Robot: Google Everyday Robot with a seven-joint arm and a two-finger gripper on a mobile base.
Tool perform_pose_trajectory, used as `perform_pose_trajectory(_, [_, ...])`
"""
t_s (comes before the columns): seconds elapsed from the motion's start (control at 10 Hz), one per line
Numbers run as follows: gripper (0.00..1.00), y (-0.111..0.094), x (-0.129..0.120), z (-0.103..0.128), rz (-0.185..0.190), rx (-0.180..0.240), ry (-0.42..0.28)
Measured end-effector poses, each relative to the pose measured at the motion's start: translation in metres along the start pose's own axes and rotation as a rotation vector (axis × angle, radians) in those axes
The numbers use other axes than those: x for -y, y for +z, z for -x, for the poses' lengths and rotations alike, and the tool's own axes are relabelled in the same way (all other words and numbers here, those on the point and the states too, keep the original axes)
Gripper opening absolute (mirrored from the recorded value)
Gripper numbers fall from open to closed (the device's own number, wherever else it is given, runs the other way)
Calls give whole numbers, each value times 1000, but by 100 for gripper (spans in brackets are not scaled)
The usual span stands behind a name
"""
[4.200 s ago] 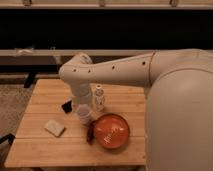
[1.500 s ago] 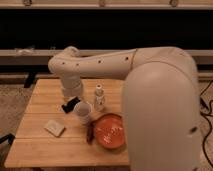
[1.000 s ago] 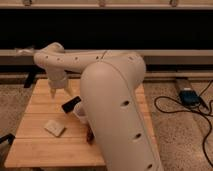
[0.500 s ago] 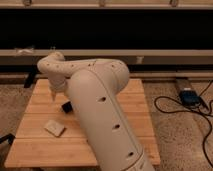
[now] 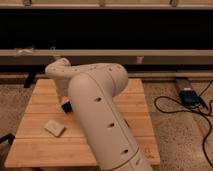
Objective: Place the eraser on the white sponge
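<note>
The eraser (image 5: 66, 106) is a small black block lying on the wooden table (image 5: 35, 150), left of the middle. The white sponge (image 5: 54, 128) is a flat cream pad lying in front of it and a little to the left, apart from it. My white arm (image 5: 97, 115) fills the middle of the camera view and bends at the far left. Its end comes down to the gripper (image 5: 62, 98), which sits right above the eraser and is mostly hidden by the arm. I cannot tell whether it touches the eraser.
The arm hides the table's middle and right, and whatever stands there. A black cable and a power box (image 5: 189, 96) lie on the floor to the right. A dark shelf front (image 5: 150, 30) runs behind the table.
The arm has swung left and down and now covers the red bowl and the white cup. Its end has moved left and down over the eraser. The sponge has not moved.
</note>
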Motion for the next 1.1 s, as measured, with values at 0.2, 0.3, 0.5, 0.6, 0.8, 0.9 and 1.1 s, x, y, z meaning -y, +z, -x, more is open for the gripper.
perform_pose_trajectory(0.2, [65,3,10,3,-22,-3,46])
perform_pose_trajectory(0.3, [65,5,12,4,-31,-6,65])
perform_pose_trajectory(0.5, [65,14,13,5,-7,-15,95])
perform_pose_trajectory(0.6, [65,18,17,6,16,-20,106])
perform_pose_trajectory(0.8, [65,26,20,11,107,-12,122])
perform_pose_trajectory(0.9, [65,27,23,14,130,-8,130])
perform_pose_trajectory(1.1, [57,29,19,15,135,1,124])
